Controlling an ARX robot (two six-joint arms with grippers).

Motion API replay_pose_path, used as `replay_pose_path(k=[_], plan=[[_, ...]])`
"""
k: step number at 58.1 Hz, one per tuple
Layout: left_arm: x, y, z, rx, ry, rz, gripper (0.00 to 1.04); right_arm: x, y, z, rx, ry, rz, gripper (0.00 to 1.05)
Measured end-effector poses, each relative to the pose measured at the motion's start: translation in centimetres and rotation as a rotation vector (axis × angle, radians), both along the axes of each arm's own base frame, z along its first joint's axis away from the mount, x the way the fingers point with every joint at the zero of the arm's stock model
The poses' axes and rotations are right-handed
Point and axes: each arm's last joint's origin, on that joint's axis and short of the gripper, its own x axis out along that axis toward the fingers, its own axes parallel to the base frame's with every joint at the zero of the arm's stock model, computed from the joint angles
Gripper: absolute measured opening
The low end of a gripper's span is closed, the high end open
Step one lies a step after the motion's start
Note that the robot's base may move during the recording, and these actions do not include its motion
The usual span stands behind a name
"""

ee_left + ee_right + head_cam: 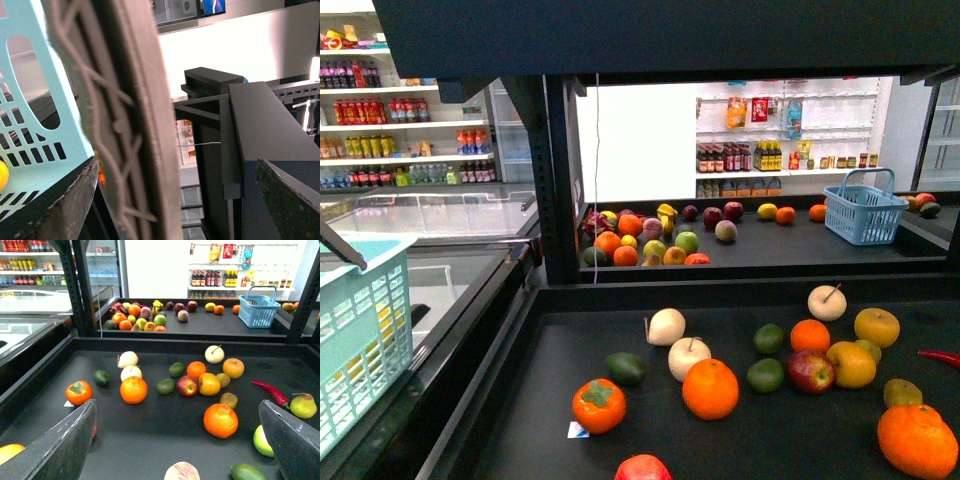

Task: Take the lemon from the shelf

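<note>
The likeliest lemon, a small plain-yellow oval fruit [767, 211], lies on the far tray of the black metal tiered produce shelf [556, 180]. It is small in both the front and right wrist views, so this is a judgement, not a certainty. A round orange fruit [786, 215] sits just beside it at 3 o'clock, and the pale blue wire-handled plastic basket [864, 212] stands further out the same way. A pale pinkish round fruit [725, 231] lies near it at 8 o'clock, and a heap of mixed fruit [645, 240] sits well apart at 9 o'clock.

On the near tray, the two yellow-orange apple-like fruits [877, 326] are rounder and do not fit. Around them lie a large orange [710, 389], a red apple [810, 371] and dark green limes [766, 375].

The right tool [176, 405] hangs over the near tray with its jaws wide and nothing between them. It is well apart from the far tray.

The left tool [176, 161] also shows its jaws spread. A mint-green plastic basket [35, 100] and a blurred grey rim crowd its view, and I cannot tell whether anything rests on it.

The pick looks not yet begun, as nothing is gripped. What is left is the reach across to the far tray, closing on the fruit and lifting it out.
</note>
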Motion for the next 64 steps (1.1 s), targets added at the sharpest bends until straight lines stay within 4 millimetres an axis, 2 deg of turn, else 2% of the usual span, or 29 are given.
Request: replay_pose_path(k=[10, 28, 42, 51, 59, 64], plan=[[-0.7, -0.6, 1.3, 0.011, 0.070, -0.004, 0.97, 0.0, 0.0, 0.0, 0.000, 0.000, 0.000, 0.97], [-2.8, -1.6, 3.0, 0.097, 0.344, 0.067, 0.97, 0.0, 0.0, 0.0, 0.000, 0.000, 0.000, 0.97], [-6.1, -3.1, 7.3, 0.299, 0.420, 0.102, 0.97, 0.0, 0.0, 0.0, 0.000, 0.000, 0.000, 0.97], [-9.6, -5.0, 9.5, 0.519, 0.512, 0.120, 0.97, 0.0, 0.0, 0.0, 0.000, 0.000, 0.000, 0.97], [-15.4, -8.6, 10.7, 0.799, 0.532, 0.098, 0.97, 0.0, 0.0, 0.0, 0.000, 0.000, 0.000, 0.97], [-18.5, -10.4, 11.3, 0.925, 0.477, 0.125, 0.96, 0.0, 0.0, 0.0, 0.000, 0.000, 0.000, 0.97]])
